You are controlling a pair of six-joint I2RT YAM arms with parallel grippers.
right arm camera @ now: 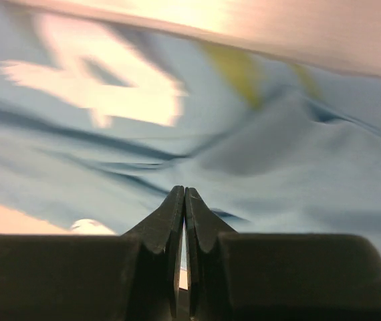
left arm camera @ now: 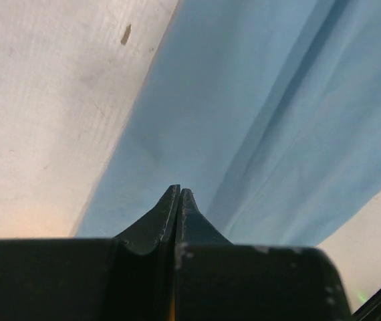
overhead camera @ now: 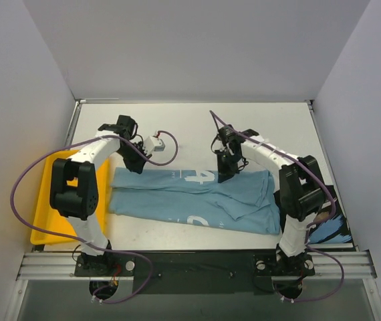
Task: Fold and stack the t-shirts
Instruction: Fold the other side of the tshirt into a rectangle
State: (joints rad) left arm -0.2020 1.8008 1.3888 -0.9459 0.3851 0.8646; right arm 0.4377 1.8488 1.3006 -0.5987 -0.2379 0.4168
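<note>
Light blue t-shirt (overhead camera: 190, 197) lying in a long band across mid-table, yellow tray (overhead camera: 42, 200) left of it in the overhead view only, left gripper (overhead camera: 136, 164) at its far left edge, right gripper (overhead camera: 225, 175) by its white 4 (overhead camera: 197, 176), wrist views alone show both finger pairs pressed together.

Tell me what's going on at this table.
Two robot arms are working on a light blue t-shirt, which lies as a long folded band across the table. The left gripper and the right gripper are both down at the shirt's far edge with their fingers shut. Neither pinches any cloth. A yellow tray sits at the left.
</note>
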